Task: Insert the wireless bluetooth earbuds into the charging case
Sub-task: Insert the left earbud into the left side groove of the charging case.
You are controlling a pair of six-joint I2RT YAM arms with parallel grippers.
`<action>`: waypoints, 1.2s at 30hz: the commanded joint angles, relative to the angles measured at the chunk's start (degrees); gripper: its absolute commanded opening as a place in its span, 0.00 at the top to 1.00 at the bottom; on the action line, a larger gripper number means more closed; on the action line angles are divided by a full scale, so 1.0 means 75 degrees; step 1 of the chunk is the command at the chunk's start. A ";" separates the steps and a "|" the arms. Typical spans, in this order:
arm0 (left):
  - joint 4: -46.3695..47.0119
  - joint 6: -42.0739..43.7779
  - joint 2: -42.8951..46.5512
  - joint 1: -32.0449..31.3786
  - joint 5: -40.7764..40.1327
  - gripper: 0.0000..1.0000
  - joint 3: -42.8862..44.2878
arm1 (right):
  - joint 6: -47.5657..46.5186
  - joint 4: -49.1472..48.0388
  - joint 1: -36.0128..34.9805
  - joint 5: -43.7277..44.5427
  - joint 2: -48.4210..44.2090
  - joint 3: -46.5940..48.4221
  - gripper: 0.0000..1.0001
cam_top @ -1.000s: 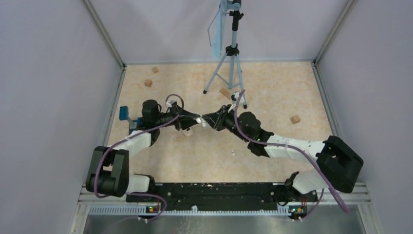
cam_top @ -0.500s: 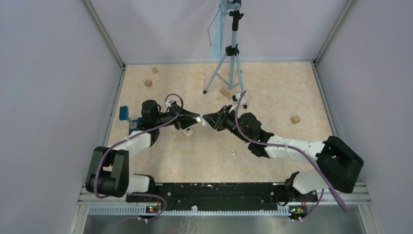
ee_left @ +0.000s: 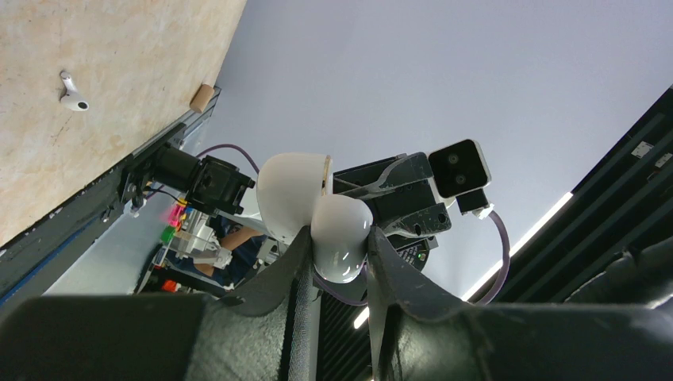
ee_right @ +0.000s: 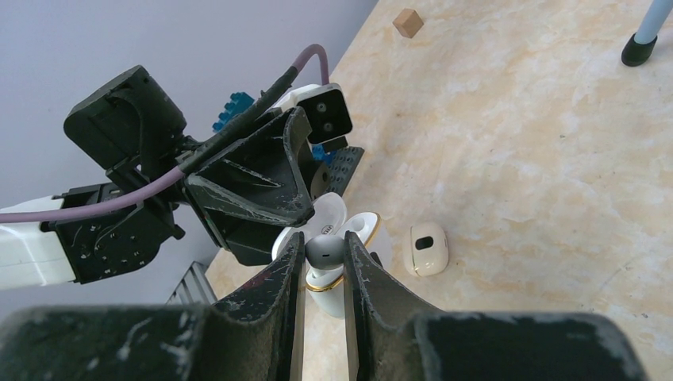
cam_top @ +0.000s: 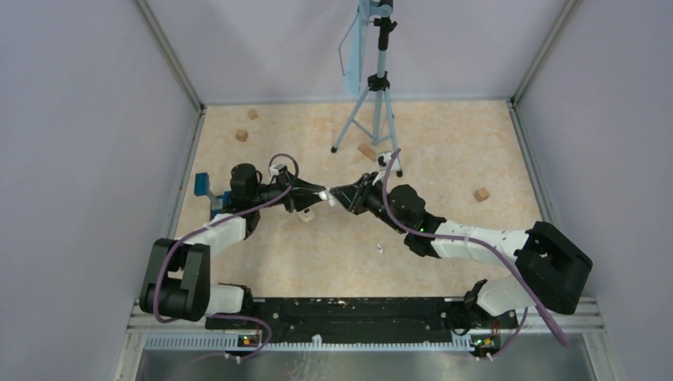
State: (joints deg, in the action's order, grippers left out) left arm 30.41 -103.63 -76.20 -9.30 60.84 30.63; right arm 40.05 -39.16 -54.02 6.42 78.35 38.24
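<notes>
Mid-frame, the left gripper (ee_left: 337,242) clamps the open charging case (ee_left: 343,226) aloft, the right gripper (ee_right: 324,262) pinches one earbud (ee_right: 324,248) at its mouth, a second case (ee_right: 427,248) lies closed on the table (cam_top: 444,143) below, a loose earbud (cam_top: 380,248) lower right.

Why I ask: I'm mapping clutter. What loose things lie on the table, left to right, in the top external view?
Blue brick → far-left wooden block → wooden block just behind it → closed white case → middle wooden block → loose earbud → right-hand wooden block.
</notes>
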 commanded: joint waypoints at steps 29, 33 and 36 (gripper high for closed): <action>0.0475 -0.0075 0.0176 0.0109 -0.0143 1.00 -0.0033 | -0.0705 0.0570 -0.0562 0.0009 -0.0456 -0.0153 0.99; 0.0471 -0.0069 0.0167 0.0103 -0.0134 1.00 0.0004 | -0.0731 0.0707 -0.0586 -0.0079 -0.0346 -0.0070 0.97; 0.0468 -0.0070 0.0173 0.0109 -0.0131 1.00 0.0007 | -0.0745 0.0753 -0.0589 -0.0201 -0.0216 0.0068 0.94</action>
State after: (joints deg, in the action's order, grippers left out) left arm 30.28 -103.57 -76.20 -9.10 61.91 30.24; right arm 35.46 -36.32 -56.47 9.15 76.75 38.24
